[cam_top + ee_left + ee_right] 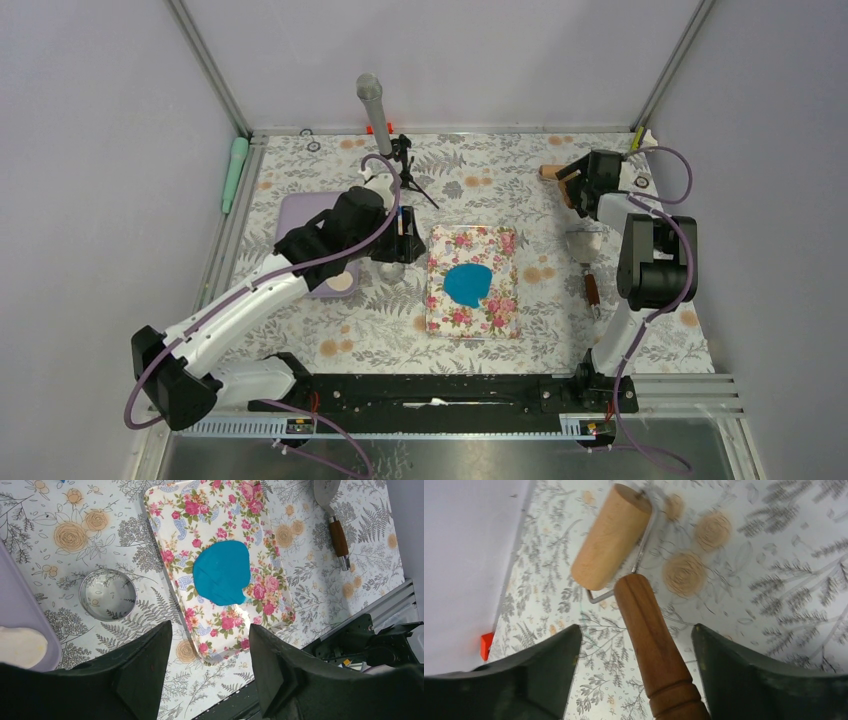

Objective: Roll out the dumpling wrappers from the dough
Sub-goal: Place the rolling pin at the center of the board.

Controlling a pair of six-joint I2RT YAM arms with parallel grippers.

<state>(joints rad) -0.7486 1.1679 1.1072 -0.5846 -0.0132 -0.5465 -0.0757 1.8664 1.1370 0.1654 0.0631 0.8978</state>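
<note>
The dough (467, 284) is a flattened, roughly round blue sheet on the floral pink mat (500, 250). It also shows in the left wrist view as blue dough (222, 572) on the mat (175, 515). A pale dumpling wrapper is in view on the purple tray. My left gripper (393, 250) hovers left of the mat, open (210, 645) and holding nothing. At the back right lies the wooden roller (550, 172), with its pale drum (611, 537) and dark handle (651, 640). My right gripper (572, 185) is open (636, 645). Its fingers stand on either side of the handle with a gap on each side.
A metal ring cutter (107, 594) stands on the table left of the mat. A purple tray (300, 215) holds a pale disc (20, 645). A wooden-handled scraper (588, 262) lies right of the mat. A microphone on a stand (375, 100) rises at the back.
</note>
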